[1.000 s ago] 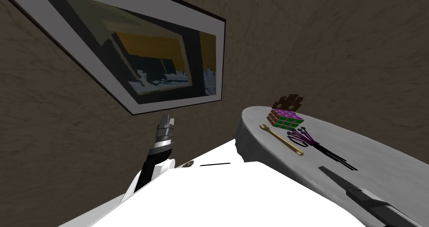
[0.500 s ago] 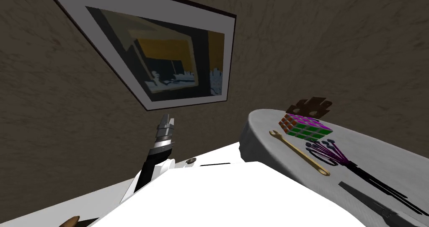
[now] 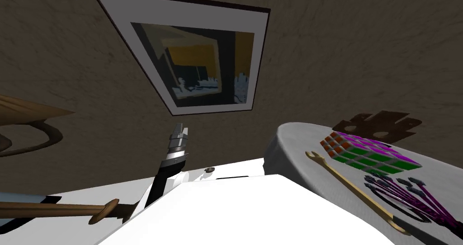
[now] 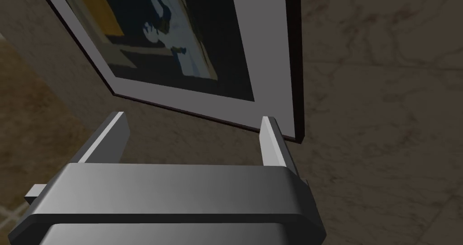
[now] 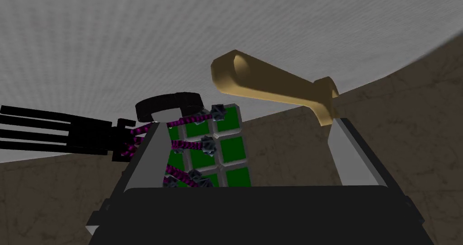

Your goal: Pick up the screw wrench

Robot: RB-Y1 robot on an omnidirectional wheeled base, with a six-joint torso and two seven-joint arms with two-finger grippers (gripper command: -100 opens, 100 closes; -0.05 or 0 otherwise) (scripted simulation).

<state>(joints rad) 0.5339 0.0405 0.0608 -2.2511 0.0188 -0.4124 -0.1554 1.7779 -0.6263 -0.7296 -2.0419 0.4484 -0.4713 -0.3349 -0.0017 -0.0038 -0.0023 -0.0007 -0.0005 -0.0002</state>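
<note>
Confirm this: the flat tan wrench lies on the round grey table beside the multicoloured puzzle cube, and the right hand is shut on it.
Not quite. The right wrist view shows the right hand open, fingers apart, with the flat tan wrench beyond their tips. It does lie on the round grey table beside the multicoloured puzzle cube.

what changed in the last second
My own view swung and closed in on the round grey table; nothing on it moved. The tan flat wrench, the multicoloured puzzle cube and the purple-and-black pronged tool kept their layout. The left gripper stays raised, open; the right gripper is open by the wrench.
</note>
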